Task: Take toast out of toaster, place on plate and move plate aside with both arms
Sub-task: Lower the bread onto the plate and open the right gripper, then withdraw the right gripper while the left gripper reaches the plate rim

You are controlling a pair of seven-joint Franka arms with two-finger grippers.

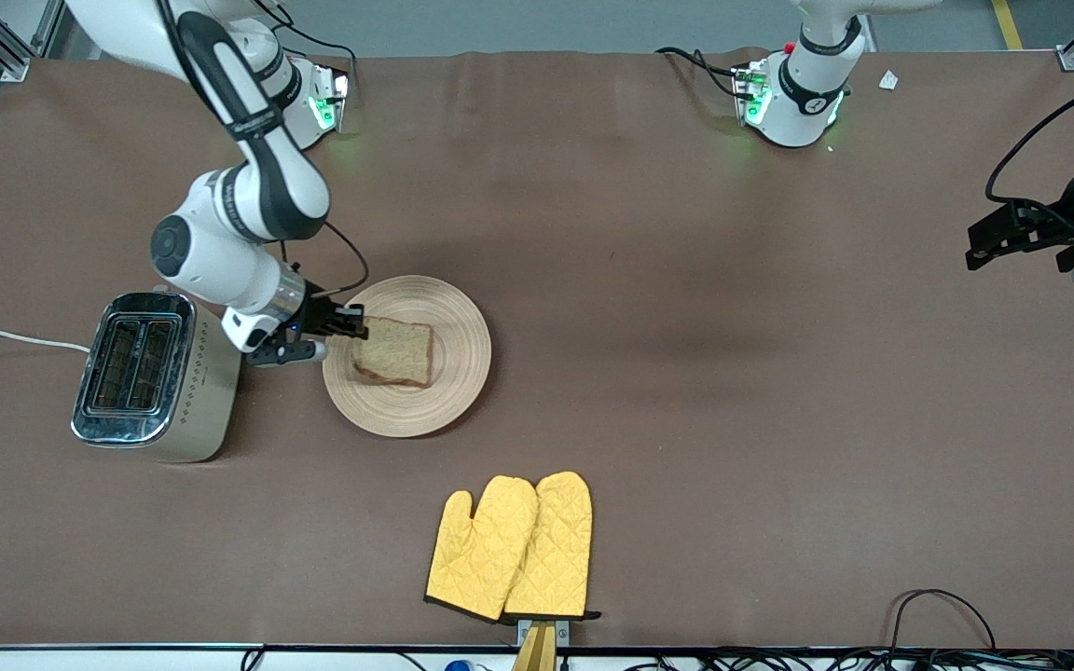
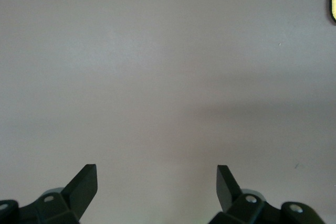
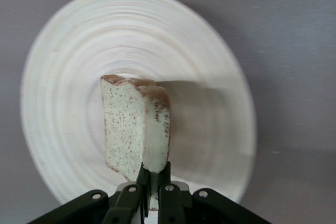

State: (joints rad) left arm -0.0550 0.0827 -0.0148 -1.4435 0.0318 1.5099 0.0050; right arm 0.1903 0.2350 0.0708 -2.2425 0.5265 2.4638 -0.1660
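**Operator:** What is the status of the extraction step?

**Technician:** It appears complete. The toaster (image 1: 157, 376) stands at the right arm's end of the table (image 1: 733, 373), and both slots look empty. The toast (image 1: 394, 351) is out and sits over the middle of the plate (image 1: 458, 373), which lies just beside the toaster.

**Operator:** Has the toast been released?

**Technician:** No. The right gripper (image 1: 355, 323) is over the plate's rim, clamped tight on one edge of the slice. In the right wrist view the toast (image 3: 137, 132) stands on edge between the fingers above the plate (image 3: 68, 77). Whether its lower edge touches the plate cannot be determined.

**Operator:** And the left arm?

**Technician:** It waits. The left gripper (image 1: 1026, 238) hangs over bare table at the left arm's end, fingers (image 2: 84, 184) spread wide, holding nothing.

**Operator:** What remains?

**Technician:** By my assessment: lay the slice flat, release it, then bring both grippers to the plate and move it aside. The yellow oven mitts (image 1: 511, 547) lie nearer the front camera, well apart from the plate.
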